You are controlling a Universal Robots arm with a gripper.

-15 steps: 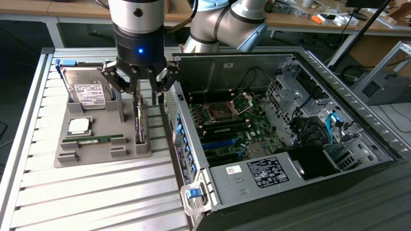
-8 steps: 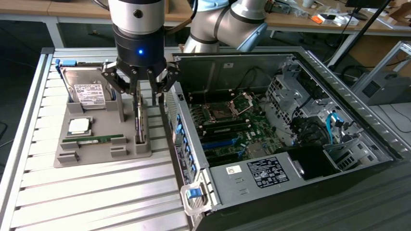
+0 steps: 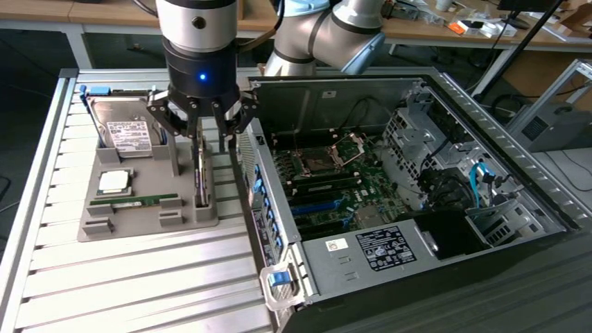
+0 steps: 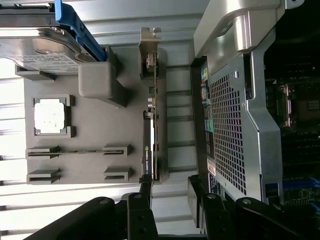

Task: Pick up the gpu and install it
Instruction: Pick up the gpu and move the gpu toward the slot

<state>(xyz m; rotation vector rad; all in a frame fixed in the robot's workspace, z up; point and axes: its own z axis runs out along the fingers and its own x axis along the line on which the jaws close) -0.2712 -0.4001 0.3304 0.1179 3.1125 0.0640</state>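
Directly below the gripper (image 3: pixel 202 132), the gpu (image 3: pixel 202 182) stands on edge in the tray (image 3: pixel 138 229), long axis running near to far. The jaws are partly open, holding nothing.

one gpu (image 3: pixel 202 177), one hard drive (image 3: pixel 125 128), one processor (image 3: pixel 115 182), one case (image 4: pixel 230 110)

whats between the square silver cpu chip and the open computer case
The thin dark gpu card, on edge in the grey tray; seen in the wrist view.
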